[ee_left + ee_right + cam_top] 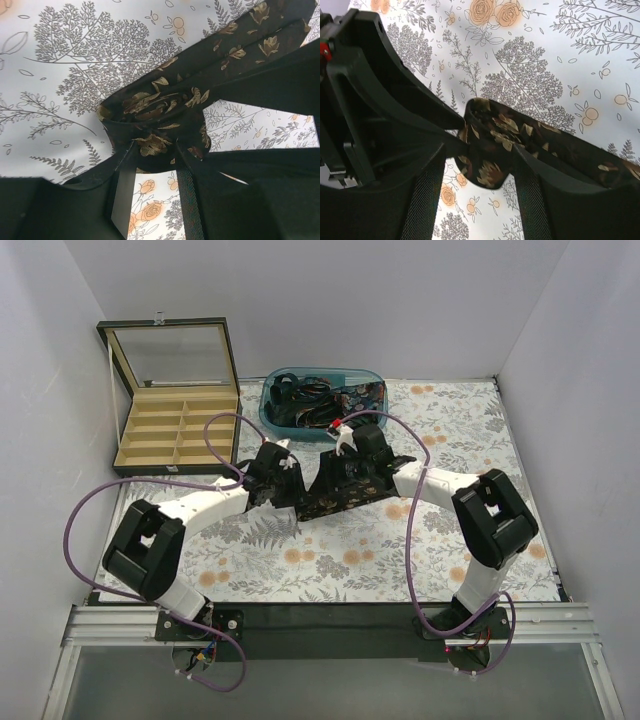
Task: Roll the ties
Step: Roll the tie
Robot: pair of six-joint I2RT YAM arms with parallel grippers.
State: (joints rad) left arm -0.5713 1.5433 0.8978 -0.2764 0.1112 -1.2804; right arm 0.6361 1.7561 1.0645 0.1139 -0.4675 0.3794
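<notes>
One dark tie with gold leaf pattern lies partly rolled at the middle of the table, its loose length running right. In the left wrist view the roll sits at the tips of my left gripper, whose fingers pinch its lower edge. In the right wrist view the roll sits between the fingers of my right gripper, which close on it. In the top view my left gripper and right gripper meet over the tie. Several more ties lie in a basket.
A teal basket stands at the back centre. An open compartment box with a glass lid stands at the back left. Purple cables loop over both arms. The floral tablecloth covers the table. The left gripper's body crowds the right wrist view.
</notes>
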